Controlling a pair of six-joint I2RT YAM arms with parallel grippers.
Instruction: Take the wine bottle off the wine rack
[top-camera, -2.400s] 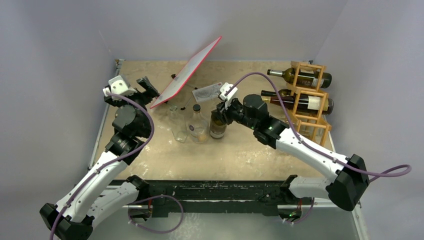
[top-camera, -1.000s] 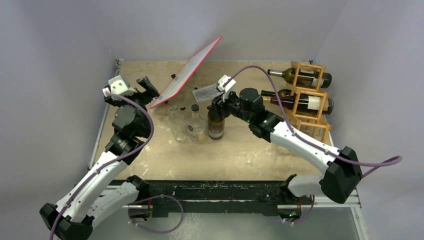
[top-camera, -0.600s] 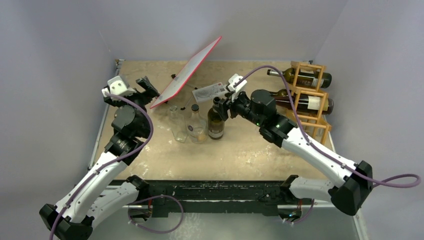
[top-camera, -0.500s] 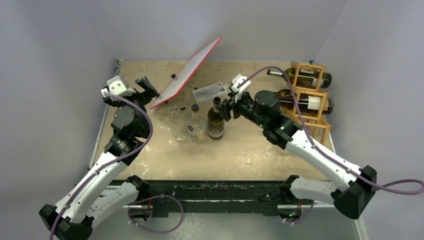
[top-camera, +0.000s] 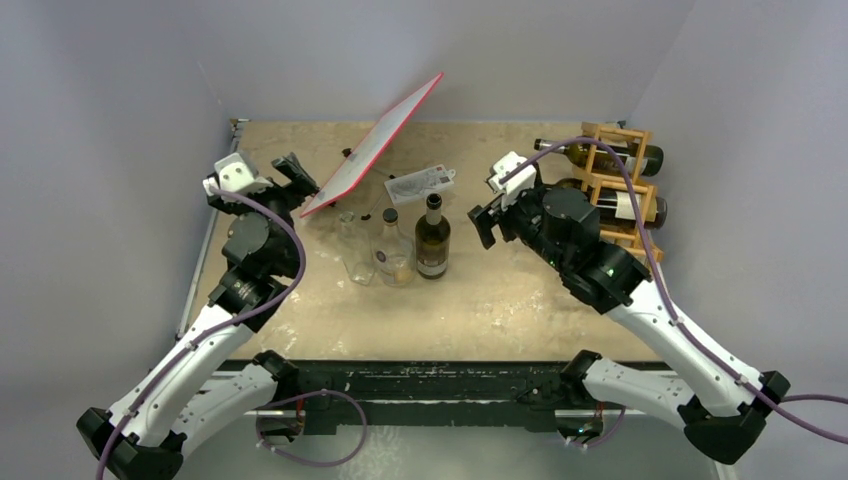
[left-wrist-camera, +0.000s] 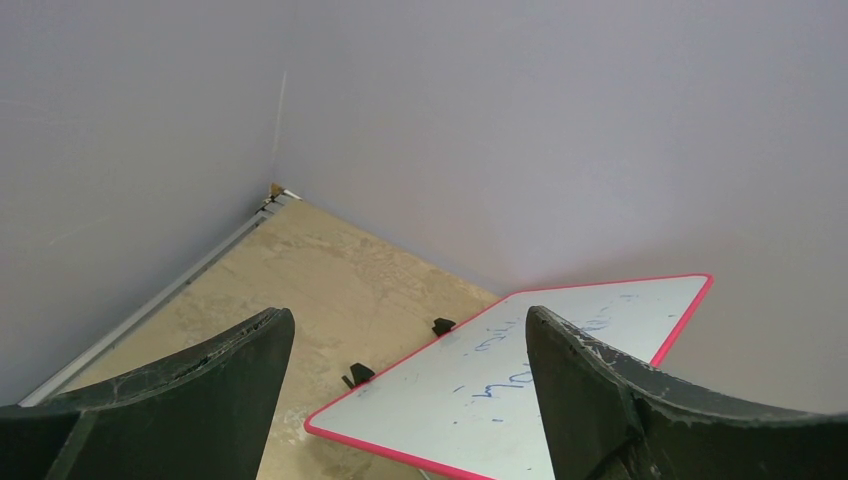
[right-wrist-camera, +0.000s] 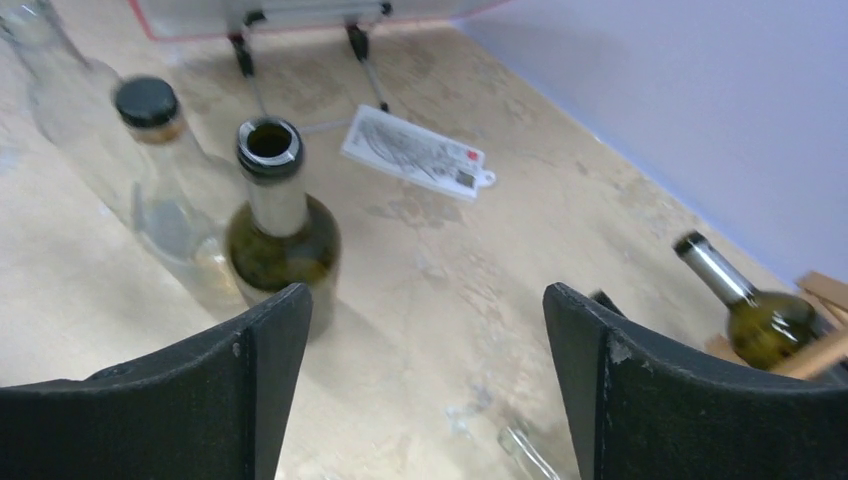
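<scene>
Evidently the lifting-out looks done for 1 bottle: a dark wine bottle (top-camera: 433, 240) stands upright mid-surface, well apart from the wine rack (top-camera: 610, 128) at the far right, its long axis vertical and its open mouth pointing straight up. The right end effector (top-camera: 482, 218) hangs between bottle and rack with its fingers spread wide and nothing between them; the right wrist view shows the bottle off to its left, not touched. The left end effector (top-camera: 297, 173) is also spread wide and empty, beside the tilted red-edged board (top-camera: 375, 150) at the far left.

3 more bottles lie in the rack, the far bottle, the middle bottle and the near bottle (top-camera: 628, 205). All lie flat, long axes running left to right, necks pointing left toward the middle of the surface; the arm hides part of the near one.

If another is wanted, the next move probably calls for swinging the right end effector rightward, closing on a jutting neck, and drawing it leftward along its axis, clear of the bars.
</scene>
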